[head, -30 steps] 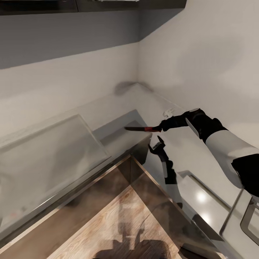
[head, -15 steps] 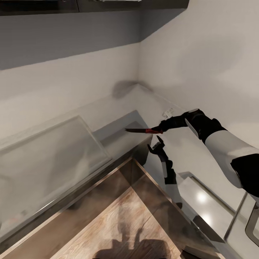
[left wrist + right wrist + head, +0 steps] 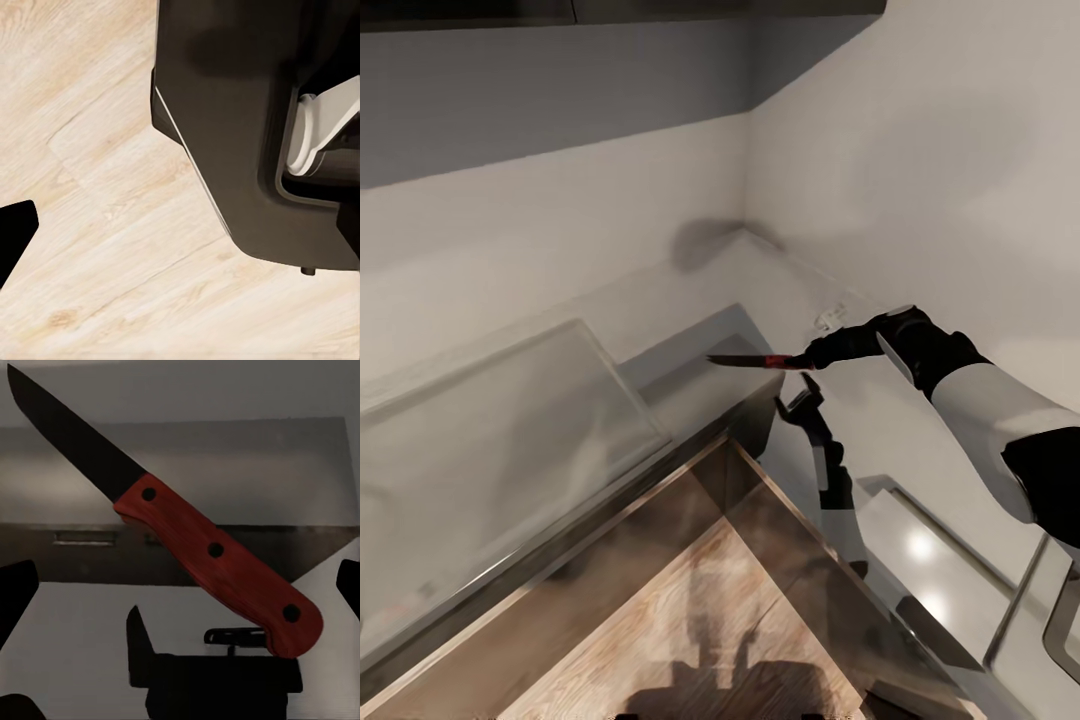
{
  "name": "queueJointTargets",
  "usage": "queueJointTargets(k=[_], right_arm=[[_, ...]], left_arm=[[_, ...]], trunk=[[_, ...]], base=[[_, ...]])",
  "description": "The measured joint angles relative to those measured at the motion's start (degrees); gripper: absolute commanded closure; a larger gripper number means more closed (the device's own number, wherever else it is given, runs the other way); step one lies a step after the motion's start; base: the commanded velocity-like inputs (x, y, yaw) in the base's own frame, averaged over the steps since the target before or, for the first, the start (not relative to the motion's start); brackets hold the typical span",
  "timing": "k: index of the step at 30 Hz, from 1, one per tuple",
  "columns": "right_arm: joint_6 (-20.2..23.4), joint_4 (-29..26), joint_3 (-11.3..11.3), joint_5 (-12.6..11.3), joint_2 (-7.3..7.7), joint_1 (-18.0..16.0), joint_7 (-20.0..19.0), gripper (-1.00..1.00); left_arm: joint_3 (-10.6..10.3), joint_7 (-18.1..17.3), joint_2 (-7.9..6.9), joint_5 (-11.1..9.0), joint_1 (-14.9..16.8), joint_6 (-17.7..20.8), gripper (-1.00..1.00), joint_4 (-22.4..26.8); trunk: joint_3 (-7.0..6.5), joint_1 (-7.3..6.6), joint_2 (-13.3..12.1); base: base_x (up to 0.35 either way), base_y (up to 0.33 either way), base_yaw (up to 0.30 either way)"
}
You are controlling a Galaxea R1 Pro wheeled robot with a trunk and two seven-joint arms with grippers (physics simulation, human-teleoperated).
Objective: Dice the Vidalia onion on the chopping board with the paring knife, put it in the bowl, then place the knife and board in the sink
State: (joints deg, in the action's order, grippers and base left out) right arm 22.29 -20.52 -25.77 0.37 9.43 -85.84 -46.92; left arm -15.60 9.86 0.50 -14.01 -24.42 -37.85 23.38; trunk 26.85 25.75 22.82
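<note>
Gripping the paring knife (image 3: 752, 360) by its red handle, the right tool (image 3: 812, 352) holds it level at centre frame, blade pointing left over the worktop (image 3: 510, 440), likely for safe carrying.

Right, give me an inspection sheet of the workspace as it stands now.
Surface: glossy grey countertop meeting in a corner, bare where seen.
Job's things: paring knife, dark blade, red handle, held level above the countertop.
Clutter: nothing seen.
Hands: right hand open around the knife's handle; left wrist view faces the wood floor.
Cables: nothing seen.
Surroundings: pale wall, dark upper cabinets.
</note>
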Motion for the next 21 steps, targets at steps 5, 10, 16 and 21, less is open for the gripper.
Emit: queueJointTargets(k=[5,10,16,21], right_arm=[[-0.13,-0.02,-0.01,0.08,0.00,0.00,0.06,-1.00],[-0.75,-0.15,-0.01,0.15,0.01,0.00,0.16,-1.00],[-3.70,-0.28,-0.20,4.06,-0.19,-0.01,1.54,-1.00],[-4.53,-0.12,-0.18,7.62,-0.46,-0.01,2.07,-1.00]], left_arm=[[0.00,-0.01,0.04,0.00,0.00,0.00,-1.00,-0.01],[0.00,0.00,0.04,0.00,0.00,0.00,-1.00,-0.06],[0.00,0.00,0.07,0.01,0.00,0.00,-1.00,-0.25],[0.00,0.01,0.05,0.01,0.00,0.00,-1.00,-0.33]], trunk=[[0.45,-0.02,0.01],[0.91,-0.01,0.00],[1.27,0.00,0.00],[1.31,0.00,0.01]], base=[[0.092,0.000,0.000],[0.085,0.000,0.000],[0.013,0.000,0.000],[0.001,0.000,0.000]])
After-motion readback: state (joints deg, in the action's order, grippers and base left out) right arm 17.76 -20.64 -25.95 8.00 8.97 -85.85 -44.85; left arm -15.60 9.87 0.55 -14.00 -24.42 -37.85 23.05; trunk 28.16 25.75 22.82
